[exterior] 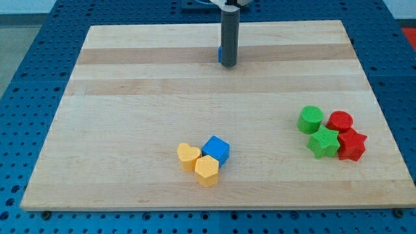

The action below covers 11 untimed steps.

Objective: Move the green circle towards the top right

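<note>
The green circle (310,119) lies on the wooden board (130,110) at the view's right, touching a red circle (340,121) on its right and a green star (324,142) below it. A red star (352,144) sits beside the green star. My tip (228,65) stands near the board's top middle, far to the upper left of the green circle. A small blue block (220,54) shows just behind the rod on its left, mostly hidden.
A blue cube (216,149), a yellow heart (188,156) and a yellow hexagon (207,170) are clustered at the bottom middle. The board's right edge runs close to the red star. A blue pegboard (26,58) surrounds the board.
</note>
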Each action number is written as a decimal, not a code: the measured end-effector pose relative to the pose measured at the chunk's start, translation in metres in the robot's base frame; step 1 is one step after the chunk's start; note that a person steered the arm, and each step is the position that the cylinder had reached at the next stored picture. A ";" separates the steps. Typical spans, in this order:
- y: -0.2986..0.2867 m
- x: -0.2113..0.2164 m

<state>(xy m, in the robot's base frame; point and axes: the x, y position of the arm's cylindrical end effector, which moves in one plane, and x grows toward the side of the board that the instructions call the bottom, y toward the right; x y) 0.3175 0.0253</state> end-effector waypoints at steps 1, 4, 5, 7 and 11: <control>0.000 -0.013; -0.003 -0.056; -0.007 -0.065; 0.050 -0.006; 0.228 0.134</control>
<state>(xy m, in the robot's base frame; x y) 0.4513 0.2528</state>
